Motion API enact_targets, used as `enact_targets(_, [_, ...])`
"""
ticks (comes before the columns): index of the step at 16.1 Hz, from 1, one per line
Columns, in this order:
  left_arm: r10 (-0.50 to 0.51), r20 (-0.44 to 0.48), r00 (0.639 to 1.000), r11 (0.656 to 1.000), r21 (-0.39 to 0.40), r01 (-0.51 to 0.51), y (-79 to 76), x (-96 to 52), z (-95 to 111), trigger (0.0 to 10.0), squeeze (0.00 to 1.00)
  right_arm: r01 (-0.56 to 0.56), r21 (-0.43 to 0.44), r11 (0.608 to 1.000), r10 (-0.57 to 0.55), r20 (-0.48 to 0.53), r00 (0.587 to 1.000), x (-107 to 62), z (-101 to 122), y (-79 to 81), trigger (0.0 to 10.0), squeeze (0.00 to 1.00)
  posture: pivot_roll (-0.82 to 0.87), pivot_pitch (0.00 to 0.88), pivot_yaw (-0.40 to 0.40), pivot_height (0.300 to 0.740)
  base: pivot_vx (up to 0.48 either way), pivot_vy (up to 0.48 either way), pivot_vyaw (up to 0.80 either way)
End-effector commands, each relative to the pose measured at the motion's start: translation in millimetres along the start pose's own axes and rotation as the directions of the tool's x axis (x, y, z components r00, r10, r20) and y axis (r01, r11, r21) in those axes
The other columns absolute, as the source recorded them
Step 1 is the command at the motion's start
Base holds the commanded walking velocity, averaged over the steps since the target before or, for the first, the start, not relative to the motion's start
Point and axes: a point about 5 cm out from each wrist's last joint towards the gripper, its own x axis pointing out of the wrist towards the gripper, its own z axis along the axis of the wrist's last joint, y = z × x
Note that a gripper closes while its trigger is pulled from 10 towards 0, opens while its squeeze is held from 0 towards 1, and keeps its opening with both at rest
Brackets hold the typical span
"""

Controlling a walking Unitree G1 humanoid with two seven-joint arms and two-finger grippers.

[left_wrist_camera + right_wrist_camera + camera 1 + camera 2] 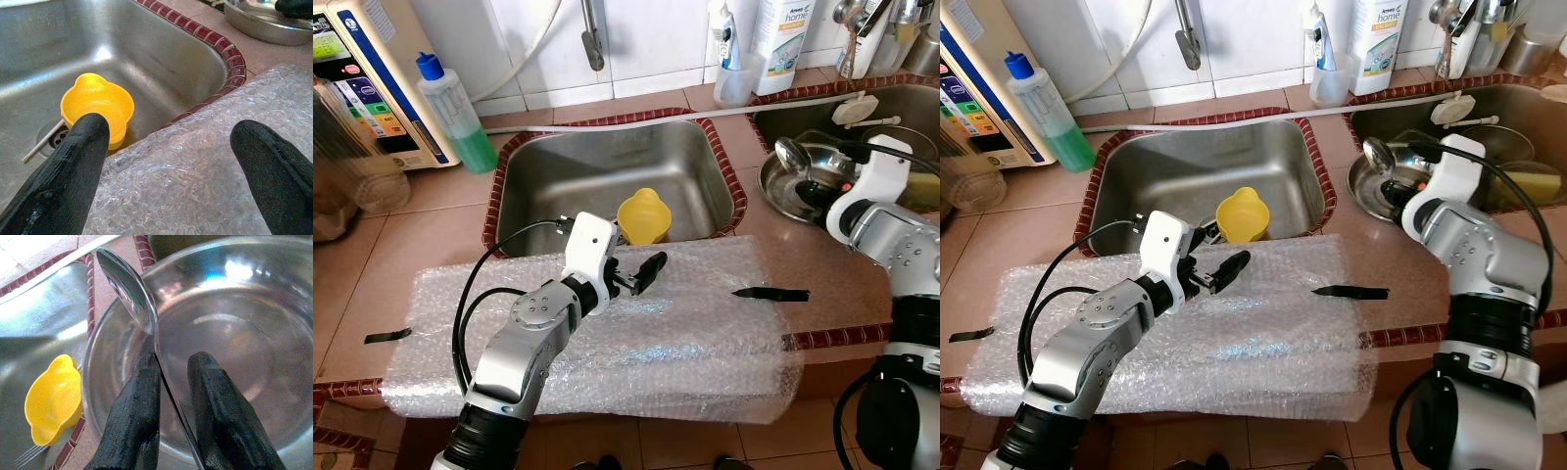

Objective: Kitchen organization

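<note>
While I stand at the tiled counter (pixel 421 211), the bubble wrap sheet (pixel 636 362) covers its front edge at 6 o'clock, held by black tape strips (pixel 771 293) at 3 and 9 o'clock. The steel sink (pixel 607 166) sits past the wrap at 12 o'clock, with a second sink (pixel 1528 108) at 2 o'clock. A water purifier (pixel 372 78) stands at 10 o'clock, a green liquid bottle (pixel 450 113) just beside it. A white soap bottle (pixel 781 34) stands at 1 o'clock against the wall. A steel bowl (pixel 234 357) rests on the counter between the two sinks. A yellow cup (pixel 98 110) sits in the near sink by the drain, a fork (pixel 29 455) beside it. My left gripper (pixel 168 152) hovers over the wrap's far edge, fingers spread apart, grasping nothing. My right gripper (pixel 178 382) is over the steel bowl, fingers parted around the handle of a spoon (pixel 129 293), its bowl end pointing up past the rim.
</note>
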Motion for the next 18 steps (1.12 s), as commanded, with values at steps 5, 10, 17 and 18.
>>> enact_targets(5, [0.064, -0.006, 0.998, 0.998, -0.001, -0.064, 8.2, 0.4, -0.7, 10.0, 0.00, -0.012, -0.130, 0.991, 0.025, 0.105, 0.994, -2.8, 15.6, 6.1, 0.0, 0.00, -0.32, 0.180, 0.145, 0.740, 0.000, 0.000, 0.00])
enact_targets(10, [0.135, 0.020, 0.991, 0.991, -0.025, -0.135, 14.7, 1.2, 1.0, 10.0, 0.00, -0.017, -0.246, 0.969, 0.066, 0.189, 0.980, -3.4, 26.0, 13.8, 1.0, 0.00, -0.32, 0.174, 0.141, 0.740, 0.000, 0.000, 0.00])
enact_targets(17, [0.176, 0.028, 0.984, 0.984, -0.033, -0.175, 18.8, 1.1, 0.9, 10.0, 0.00, -0.040, -0.302, 0.953, 0.109, 0.217, 0.970, 0.9, 26.4, 23.0, 2.2, 0.00, -0.31, 0.168, 0.138, 0.740, 0.000, 0.000, 0.00])
enact_targets(18, [0.176, 0.028, 0.984, 0.984, -0.034, -0.175, 18.7, 0.9, 0.7, 10.0, 0.00, -0.040, -0.301, 0.953, 0.109, 0.217, 0.970, 1.1, 25.9, 22.9, 2.2, 0.00, -0.31, 0.168, 0.138, 0.740, 0.000, 0.000, 0.00])
